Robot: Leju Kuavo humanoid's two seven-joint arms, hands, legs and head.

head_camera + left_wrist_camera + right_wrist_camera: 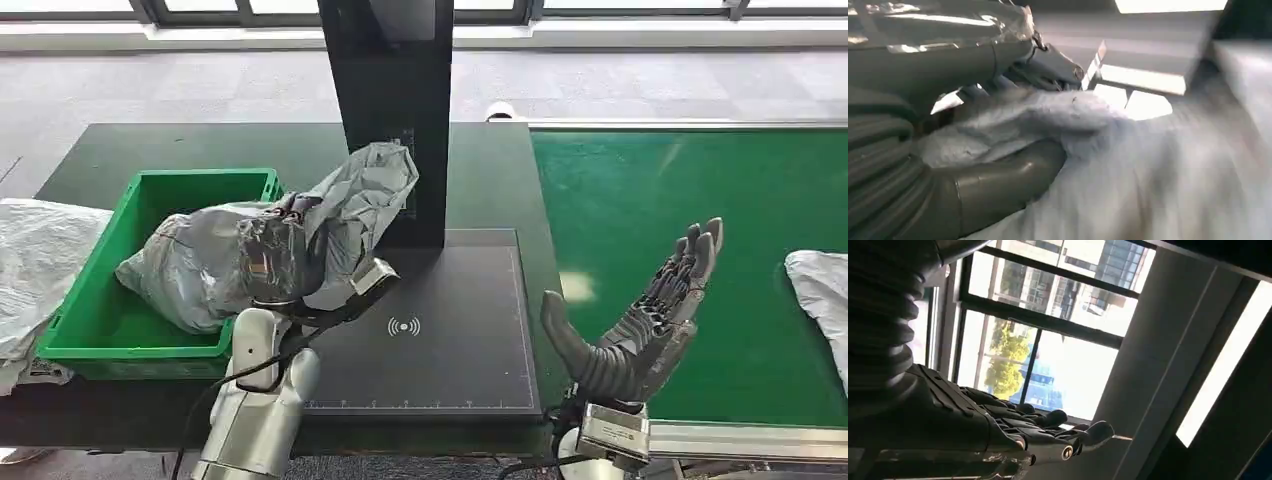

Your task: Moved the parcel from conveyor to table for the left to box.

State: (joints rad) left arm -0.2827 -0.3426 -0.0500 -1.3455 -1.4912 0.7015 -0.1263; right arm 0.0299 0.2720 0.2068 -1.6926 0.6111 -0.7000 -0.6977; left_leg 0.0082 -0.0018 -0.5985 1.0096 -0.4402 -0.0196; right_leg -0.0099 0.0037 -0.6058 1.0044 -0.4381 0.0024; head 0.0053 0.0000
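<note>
Boxing step: our left hand (285,262) grips the grey parcel (290,235) over the green box (150,190); next, lower and release. Right hand (640,310) empty, fingers spread.

A white wireless-signal symbol (404,327) is printed on the dark scanning pad (450,340); no words are legible.

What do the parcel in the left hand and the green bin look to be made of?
The grey parcel, held by the left hand, looks like thin plastic film, a soft mailer bag: it is crumpled, creased and glossy with highlights. The green bin looks like rigid moulded plastic, with straight walls, a rolled rim and a smooth, even sheen.
</note>
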